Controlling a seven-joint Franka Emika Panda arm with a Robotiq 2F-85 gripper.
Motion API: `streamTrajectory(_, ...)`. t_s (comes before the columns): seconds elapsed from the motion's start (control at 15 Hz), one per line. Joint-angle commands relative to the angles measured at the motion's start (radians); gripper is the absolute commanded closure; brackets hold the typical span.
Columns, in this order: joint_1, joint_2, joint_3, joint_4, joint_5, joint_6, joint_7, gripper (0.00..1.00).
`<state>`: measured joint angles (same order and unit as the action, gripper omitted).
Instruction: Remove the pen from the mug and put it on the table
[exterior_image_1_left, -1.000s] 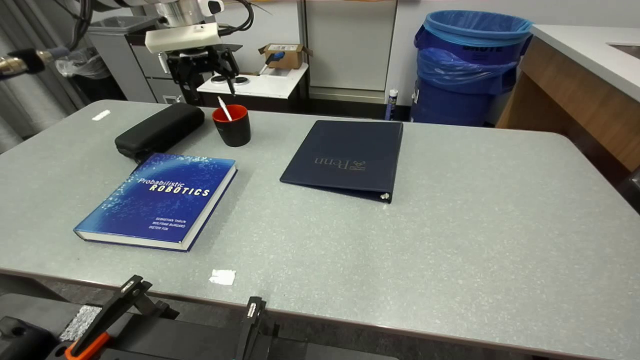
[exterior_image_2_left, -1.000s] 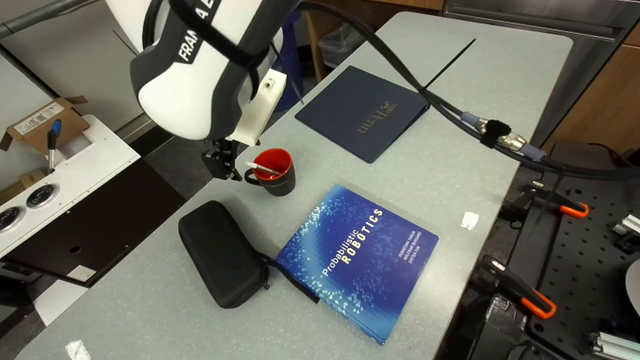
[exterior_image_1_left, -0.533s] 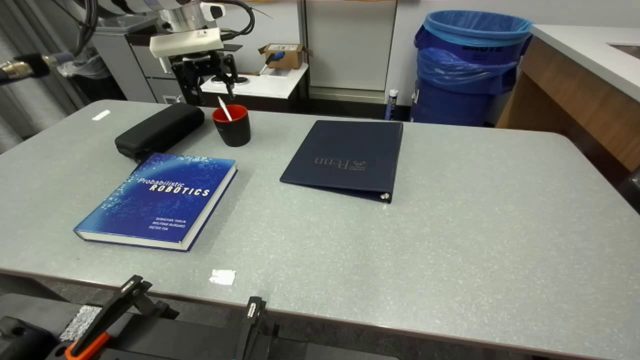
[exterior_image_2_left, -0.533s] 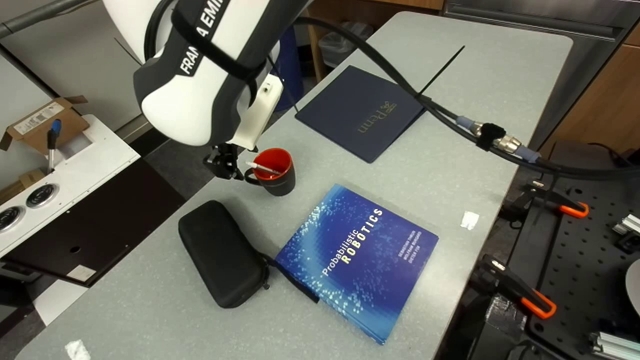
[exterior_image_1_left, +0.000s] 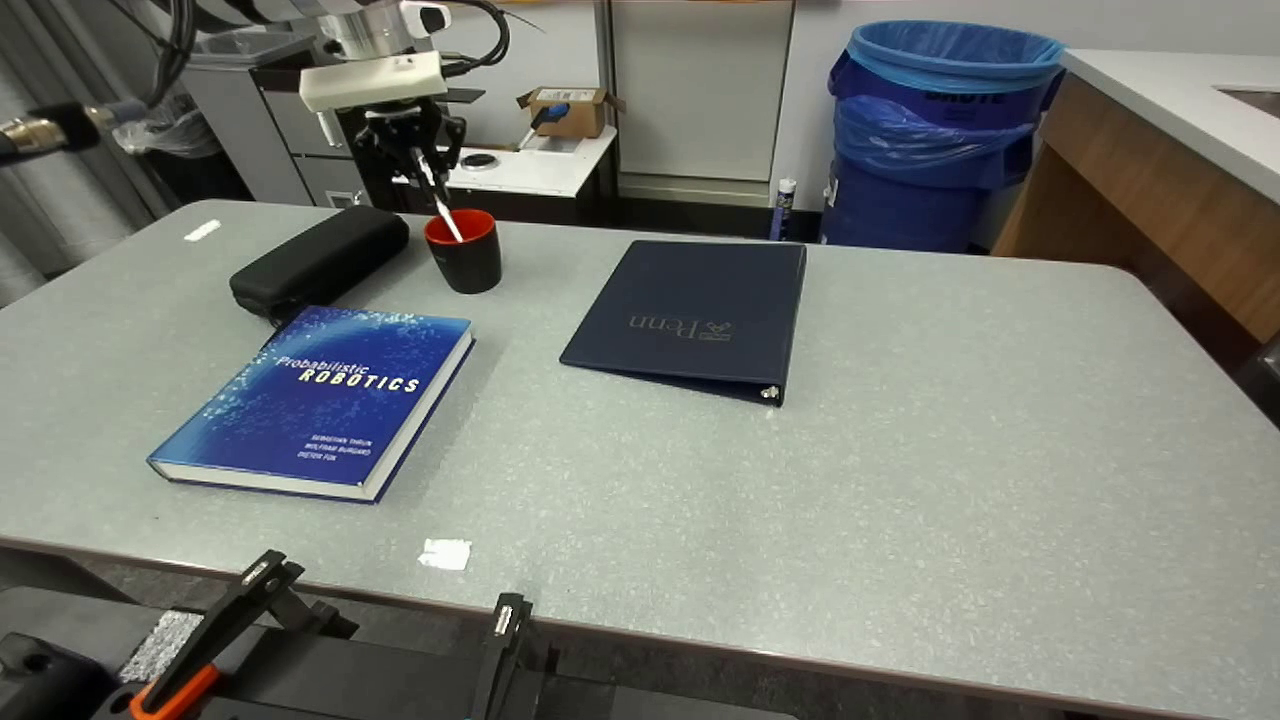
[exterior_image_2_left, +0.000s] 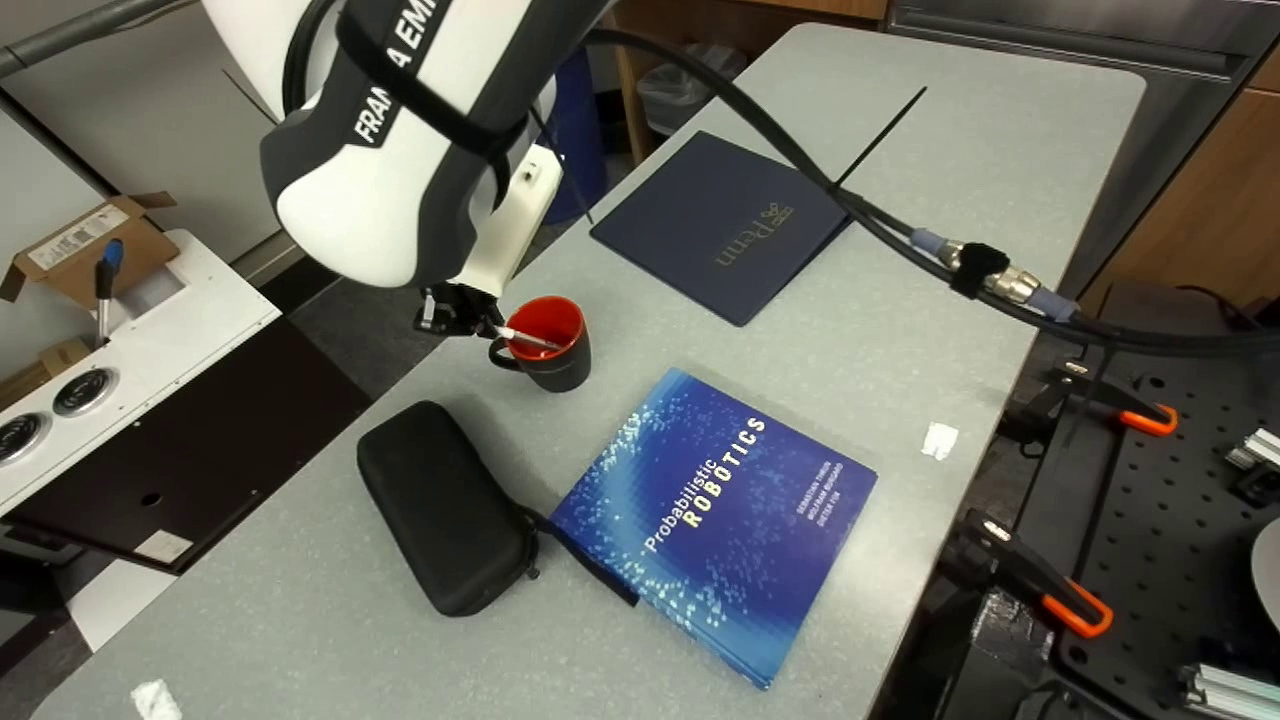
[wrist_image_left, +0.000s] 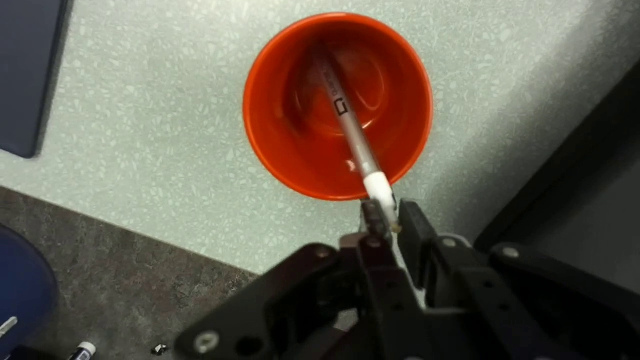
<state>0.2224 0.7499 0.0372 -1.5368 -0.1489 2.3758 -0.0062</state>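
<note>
Pale grey counter (exterior_image_1_left: 900, 520) spreads out below the pincer (wrist_image_left: 391, 216). Past its edge, well apart from the pincer, stands one blue bin (exterior_image_1_left: 900, 215), lined with a pale blue bag (exterior_image_1_left: 945, 45); its contents are hidden. One navy binder (exterior_image_1_left: 700, 310) lies closed on the counter, lower than the pincer and apart from it. One blue book (exterior_image_2_left: 715, 520), "Probabilistic Robotics", lies below the pincer in both exterior views. One black case (exterior_image_2_left: 445, 510) rests lower, near the pincer, its contents out of sight. One mug (exterior_image_1_left: 470, 268), black outside and red inside, stands upright just under the pincer. It holds one pen (wrist_image_left: 350, 120), tilted, whose white end leans out over the rim and between the pincer's two fingers (wrist_image_left: 415, 227). These stand close together, clasping that end; the pen's other end is down in the mug. Two white patches (exterior_image_1_left: 445, 553), well apart from the pincer, mark the counter.
</note>
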Motion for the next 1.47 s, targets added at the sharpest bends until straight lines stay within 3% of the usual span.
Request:
streamTrajectory(0.0,0.008,0.017,-0.013,0.037,-0.029,-0.008,0.012,1.0)
streamTrajectory(0.47,-0.013,-0.179,-0.025,-0.13,-0.029,0.033,0.017,0.99)
streamTrajectory(0.8,-0.111,-0.304,0.023,-0.184,0.079,-0.053,-0.069,0.99)
streamTrajectory(1.13,-0.126,-0.153,0.003,-0.076,0.063,-0.263,-0.059,0.99)
streamTrajectory(1.4,-0.083,0.006,-0.016,0.005,0.025,-0.291,0.015,0.99)
